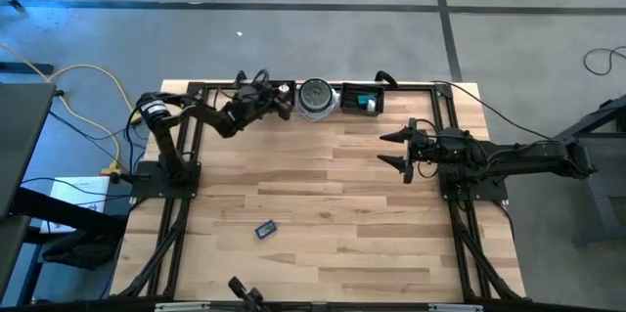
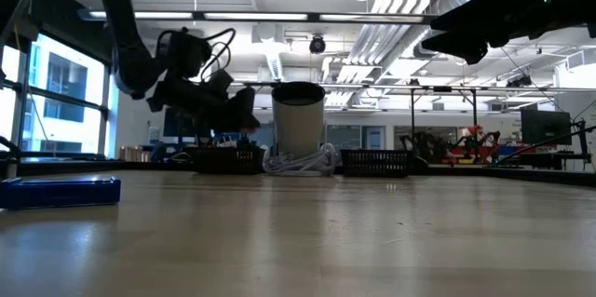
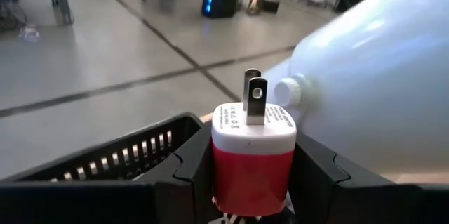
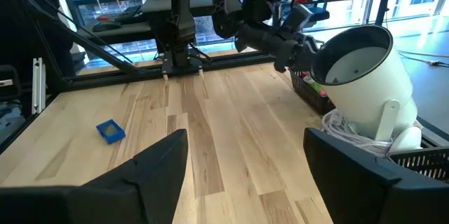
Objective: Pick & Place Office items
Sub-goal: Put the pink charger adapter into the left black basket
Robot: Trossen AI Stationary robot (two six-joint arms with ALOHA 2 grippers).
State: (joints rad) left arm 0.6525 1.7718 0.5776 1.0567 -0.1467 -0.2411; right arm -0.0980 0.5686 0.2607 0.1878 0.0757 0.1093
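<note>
My left gripper (image 3: 254,185) is shut on a red block with a white cap and two metal prongs (image 3: 254,155). It hovers at the table's far edge over a black tray (image 3: 105,162), right beside a round white device (image 1: 316,98). The overhead view shows this gripper (image 1: 278,105) just left of that device. A blue flat piece (image 1: 265,228) lies flat on the wood near the front. A teal block (image 1: 368,103) sits in a second black tray (image 1: 348,97). My right gripper (image 1: 396,148) waits open above the table's right side. My left gripper pinches the block's red body (image 3: 226,171) between its two fingers, one on each side. The white capped end with the prongs (image 3: 255,101) sticks out past the fingertips. The fingers lie about level, coming from the table's left. The block is lifted clear above the tray.
The white device (image 4: 365,76) stands on a coiled white cable (image 4: 344,129) between the two trays. A black frame (image 1: 186,156) runs around the table's edges. Bare wood stretches across the middle and the front.
</note>
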